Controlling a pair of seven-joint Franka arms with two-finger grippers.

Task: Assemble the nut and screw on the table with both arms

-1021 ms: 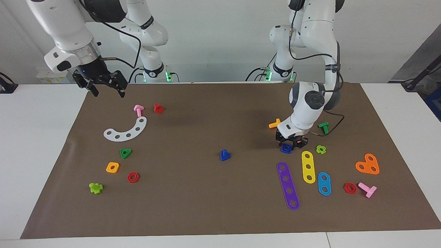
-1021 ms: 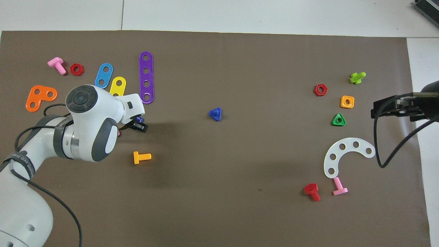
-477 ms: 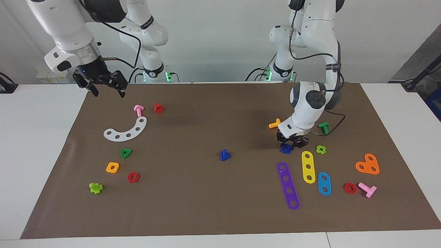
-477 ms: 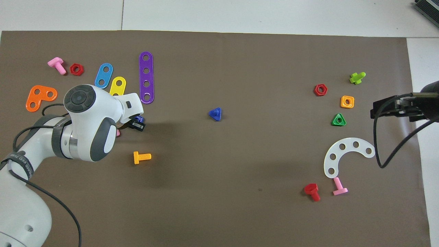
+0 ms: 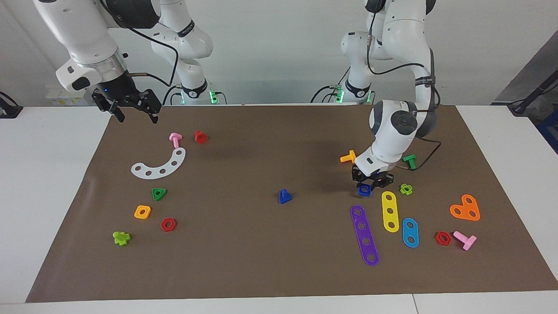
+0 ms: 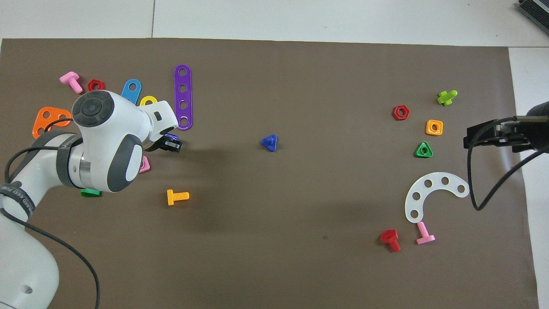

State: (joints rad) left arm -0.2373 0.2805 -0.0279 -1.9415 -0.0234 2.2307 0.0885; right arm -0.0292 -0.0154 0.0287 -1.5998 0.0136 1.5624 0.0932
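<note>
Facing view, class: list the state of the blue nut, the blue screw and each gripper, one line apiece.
Blue nut: gripped, raised just off the mat.
Blue screw: lying free at mid-table, head down, untouched.
Left gripper: shut on the nut.
Right gripper: open, empty, waiting over the mat's corner.

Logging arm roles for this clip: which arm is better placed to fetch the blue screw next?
Right, probably. The left gripper is shut on the blue nut, so it is occupied. The right gripper hangs open and empty over the mat's edge, free to reach the screw at mid-table.
</note>
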